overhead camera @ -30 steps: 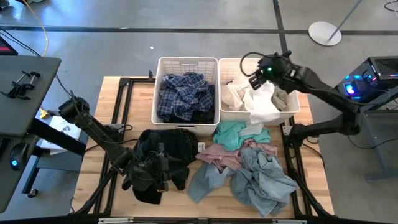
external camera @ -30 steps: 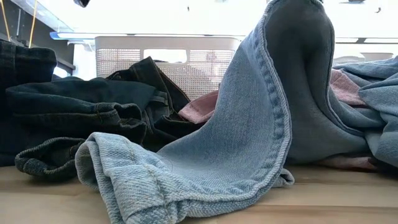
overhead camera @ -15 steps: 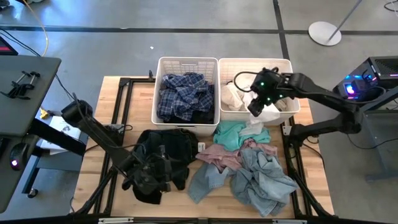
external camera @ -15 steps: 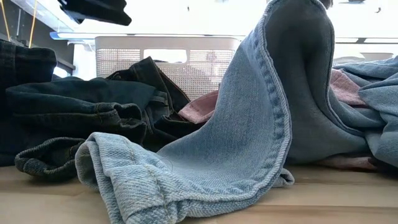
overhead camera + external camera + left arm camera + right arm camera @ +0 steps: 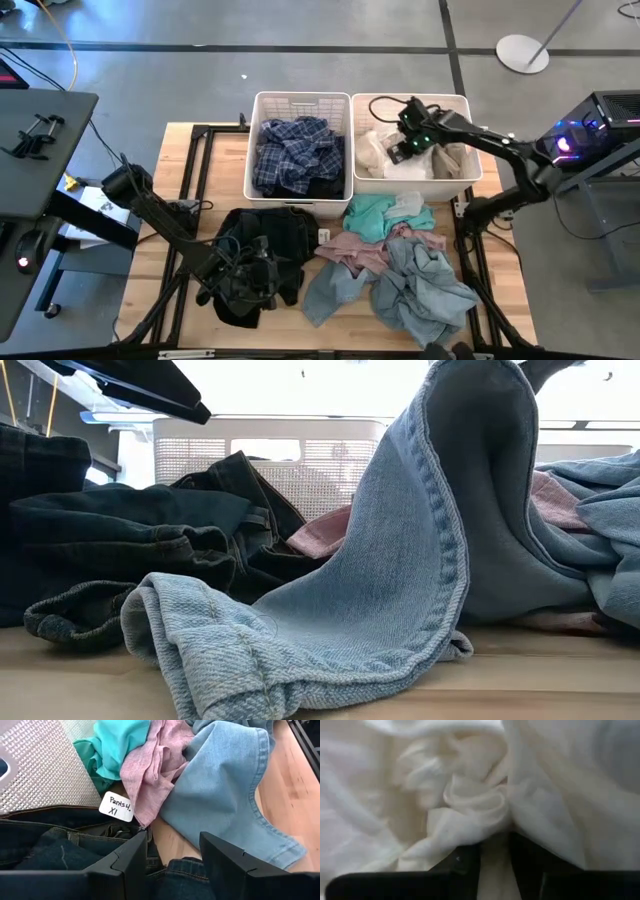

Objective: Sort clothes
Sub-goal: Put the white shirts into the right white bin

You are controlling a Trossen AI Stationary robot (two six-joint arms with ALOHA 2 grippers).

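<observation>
The wooden table (image 5: 180, 150) carries two white slatted plastic baskets at its far edge: the left basket (image 5: 262, 105) holds navy plaid fabric (image 5: 292, 150), the right basket (image 5: 460, 108) holds white and khaki garments (image 5: 385, 155). Nearer, the unsorted clothes lie loose: a dark denim heap (image 5: 265, 240) on the left, then teal cloth (image 5: 370, 215), pink cloth (image 5: 350, 250) and pale blue denim (image 5: 420, 285) to the right.

The right gripper (image 5: 408, 140) sits down inside the right basket, its fingers (image 5: 462, 865) closed on a fold of white fabric, pressed into the pile. To do this well, I'd say it should let go fully and lift straight up, so no cloth trails over the rim.

The left gripper (image 5: 255, 275) hovers above the dark denim, fingers (image 5: 125, 862) apart and empty, a tag (image 5: 116, 806) just beyond them.
</observation>
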